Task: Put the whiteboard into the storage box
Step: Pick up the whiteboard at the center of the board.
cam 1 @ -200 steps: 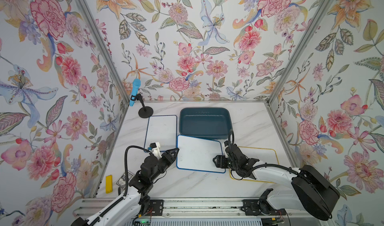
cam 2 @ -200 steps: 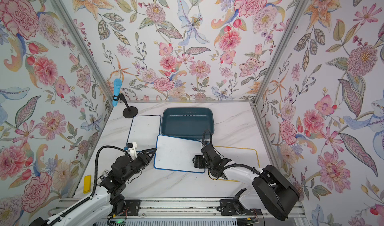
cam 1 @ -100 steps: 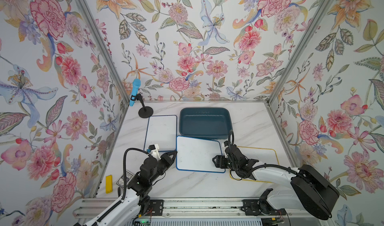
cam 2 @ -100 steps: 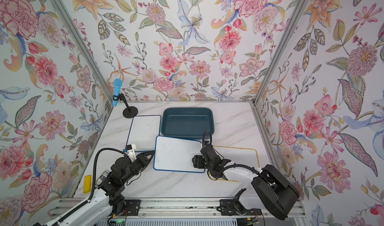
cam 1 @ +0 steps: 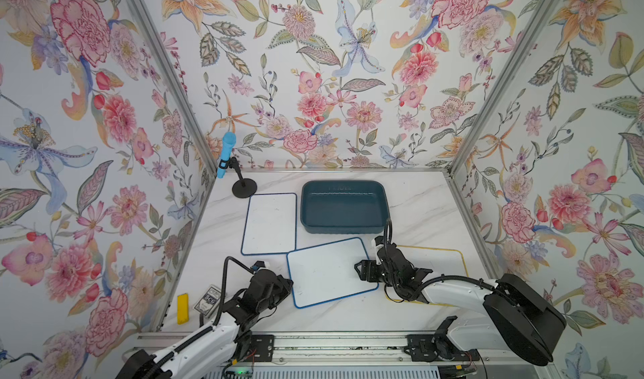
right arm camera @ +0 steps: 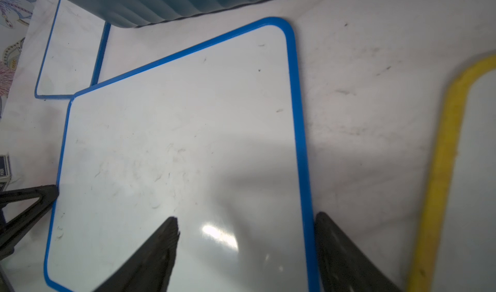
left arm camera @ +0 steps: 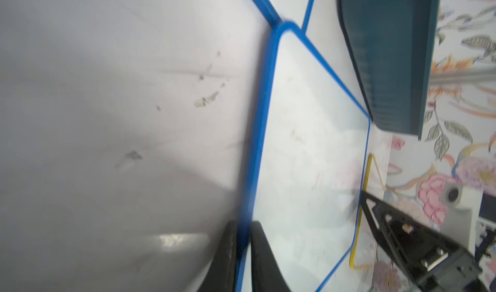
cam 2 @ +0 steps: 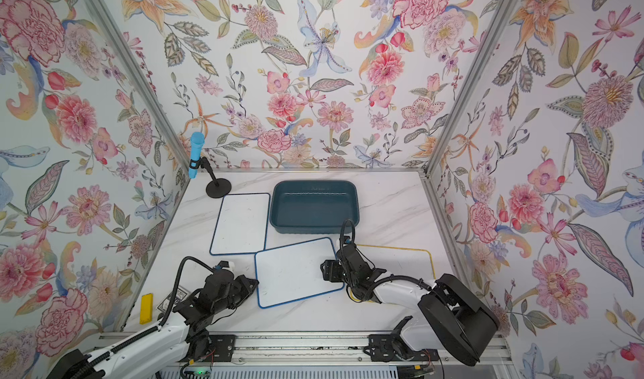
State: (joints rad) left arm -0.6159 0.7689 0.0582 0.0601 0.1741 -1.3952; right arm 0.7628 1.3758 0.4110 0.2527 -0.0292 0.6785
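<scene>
The left pincer (left arm camera: 243, 229) is still closing. Its jaws now flank the blue rim of the whiteboard (cam 1: 329, 272), which has skewed since a second ago and lies toward the front edge of the desk (cam 1: 418, 199), just short of the storage box (cam 1: 343, 208). The right pincer (right arm camera: 245, 218) stands apart, straddling the opposite rim — one grip nearly made, the lift probably still to come.

On the white marble table (cam 1: 418, 203) we see a teal box (cam 1: 344, 206) at twelve o'clock, a microphone stand (cam 1: 244, 188) at eleven, a blue-edged whiteboard (cam 1: 269, 223) at ten, a tilted whiteboard (cam 1: 327, 272) at six and a yellow-edged board (cam 1: 442, 262) at four.
</scene>
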